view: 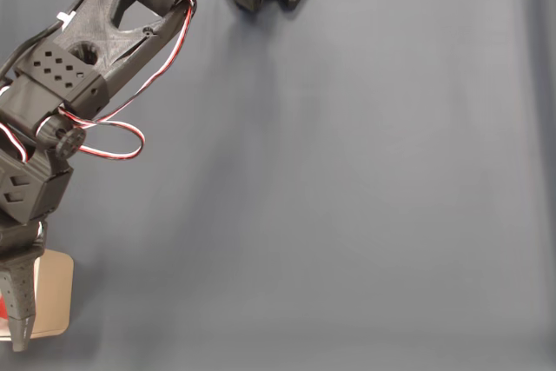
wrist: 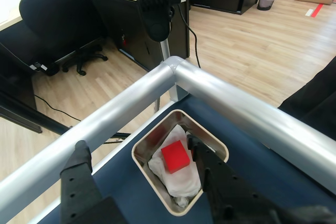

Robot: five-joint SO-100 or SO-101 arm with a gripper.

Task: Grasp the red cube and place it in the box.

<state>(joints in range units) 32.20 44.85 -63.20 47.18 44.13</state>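
Fixed view: my fingers [view: 17, 319] hang over the box [view: 54, 293] at the desk [view: 347, 215] corner. Wrist view: the fingers [wrist: 142, 158] stand apart, holding nothing; between them lies the red cube [wrist: 175, 157] inside the box [wrist: 181, 116], on crumpled white lining. I judge it light, rigid and matte; opposite flat faces offer the surest hold.

A: How many things are on the table [view: 347, 197]?

B: One box [wrist: 157, 142] in its corner, one red cube [wrist: 175, 157] and one crumpled white cloth [wrist: 181, 182] inside.

A: And robots?

B: One arm [view: 95, 49], one gripper [wrist: 139, 153], two fingers [wrist: 79, 163].
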